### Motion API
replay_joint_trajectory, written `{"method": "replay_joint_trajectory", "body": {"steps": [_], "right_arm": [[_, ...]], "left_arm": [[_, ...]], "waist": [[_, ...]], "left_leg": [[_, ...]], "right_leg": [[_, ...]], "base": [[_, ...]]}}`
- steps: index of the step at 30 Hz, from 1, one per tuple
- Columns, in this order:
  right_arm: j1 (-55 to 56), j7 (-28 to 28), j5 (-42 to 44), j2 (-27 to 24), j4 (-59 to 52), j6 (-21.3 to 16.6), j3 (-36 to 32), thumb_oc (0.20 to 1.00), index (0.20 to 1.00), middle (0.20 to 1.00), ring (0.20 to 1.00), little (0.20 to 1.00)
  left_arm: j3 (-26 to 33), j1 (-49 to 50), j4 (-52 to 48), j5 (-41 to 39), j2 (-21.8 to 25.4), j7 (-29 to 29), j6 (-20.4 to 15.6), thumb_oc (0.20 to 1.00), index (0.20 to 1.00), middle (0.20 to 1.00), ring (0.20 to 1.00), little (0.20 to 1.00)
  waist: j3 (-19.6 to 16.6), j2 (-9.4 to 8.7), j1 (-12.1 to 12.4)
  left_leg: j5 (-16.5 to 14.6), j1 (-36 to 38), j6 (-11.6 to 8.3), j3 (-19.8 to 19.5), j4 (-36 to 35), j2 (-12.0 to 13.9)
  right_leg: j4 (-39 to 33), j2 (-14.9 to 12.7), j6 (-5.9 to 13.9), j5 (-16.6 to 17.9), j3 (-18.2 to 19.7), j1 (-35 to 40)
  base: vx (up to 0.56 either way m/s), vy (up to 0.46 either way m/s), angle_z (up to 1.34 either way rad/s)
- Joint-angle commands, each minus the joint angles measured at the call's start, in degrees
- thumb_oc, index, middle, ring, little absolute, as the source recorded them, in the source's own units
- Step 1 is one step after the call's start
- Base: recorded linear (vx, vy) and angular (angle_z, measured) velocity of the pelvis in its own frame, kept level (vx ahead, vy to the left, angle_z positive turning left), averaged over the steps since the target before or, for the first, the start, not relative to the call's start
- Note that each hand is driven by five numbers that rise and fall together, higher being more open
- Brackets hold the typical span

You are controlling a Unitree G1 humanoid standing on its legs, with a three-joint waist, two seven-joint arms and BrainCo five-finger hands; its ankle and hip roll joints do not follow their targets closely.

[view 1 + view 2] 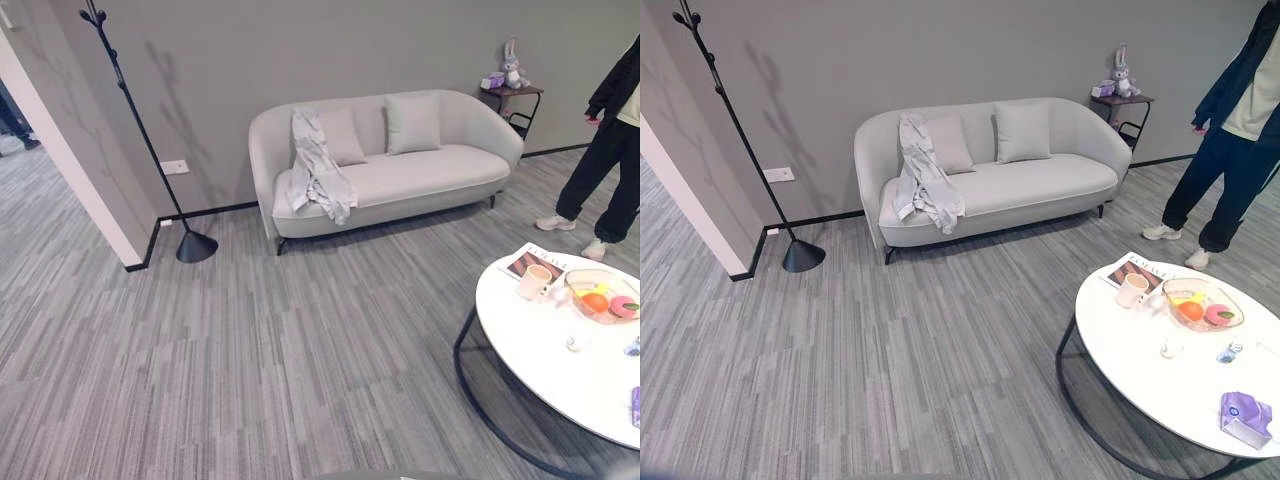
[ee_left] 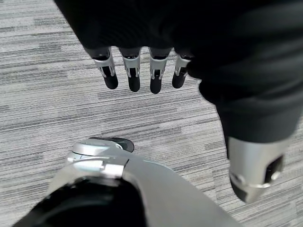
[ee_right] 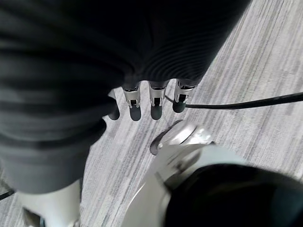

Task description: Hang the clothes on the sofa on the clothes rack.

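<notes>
A pale grey garment (image 1: 318, 168) hangs over the back and seat at the left end of the light sofa (image 1: 420, 170). The black pole clothes rack (image 1: 140, 130) with a cone base stands by the wall corner, left of the sofa. My left hand (image 2: 142, 71) hangs over the grey carpet with straight fingers and nothing in it. My right hand (image 3: 151, 101) also hangs over the carpet, fingers straight and empty. Both hands are far from the sofa.
A round white table (image 1: 545, 350) at the right front carries a cup, a fruit bowl and a magazine. A person (image 1: 610, 140) in dark clothes stands at the right of the sofa. A small side table (image 1: 512, 95) with a plush toy stands in the far corner.
</notes>
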Motion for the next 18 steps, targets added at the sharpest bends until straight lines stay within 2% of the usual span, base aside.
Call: {"method": "replay_joint_trajectory", "body": {"steps": [1,5,9,18], "right_arm": [[-1.83,0.52,-3.16,2.34,4.37,0.4,-0.89,1.0,1.0,1.0,1.0,1.0],[-2.39,0.12,-2.2,3.59,4.22,0.02,-0.17,1.0,1.0,1.0,1.0,1.0],[-2.24,0.35,-2.47,3.94,3.79,0.11,0.73,1.0,1.0,1.0,1.0,1.0],[-2.48,0.41,-2.77,4.29,3.58,-0.5,2.25,1.0,1.0,1.0,1.0,1.0]], "left_arm": [[1.27,-1.81,1.41,-0.93,-3.79,-0.88,-0.36,1.0,1.0,1.0,1.0,1.0],[0.19,-2.53,1.17,-0.69,-3.8,-0.52,-0.62,1.0,1.0,1.0,1.0,1.0],[-3.35,-2.16,2.08,0.73,-3.82,-0.5,-0.95,1.0,1.0,1.0,1.0,1.0],[-4.19,-2.07,1.74,0.78,-3.83,-0.1,-1.47,1.0,1.0,1.0,1.0,1.0]], "waist": [[-1.2,-0.65,0.32],[-0.73,-1.03,0.49],[-1.54,-1.14,0.04],[-1.62,-0.7,0.28]], "left_leg": [[4.71,0.28,-5.63,-4.84,-5.72,3.22],[4.81,0.35,-5.52,-4.82,-5.72,3.09],[4.78,0.29,-5.31,-4.44,-5.72,2.93],[4.83,0.11,-5.34,-4.86,-5.72,2.82]], "right_leg": [[-8.1,-3.02,2.41,11.21,4.82,1.06],[-8.59,-2.78,2.08,11.11,4.72,1.51],[-8.94,-2.61,2.09,11.34,4.76,1.66],[-9.01,-2.48,1.92,10.98,4.5,1.75]], "base": [[-0.03,-0.015,-0.02],[-0.01,-0.017,-0.01],[-0.01,-0.032,-0.14],[0.0,-0.001,-0.01]]}}
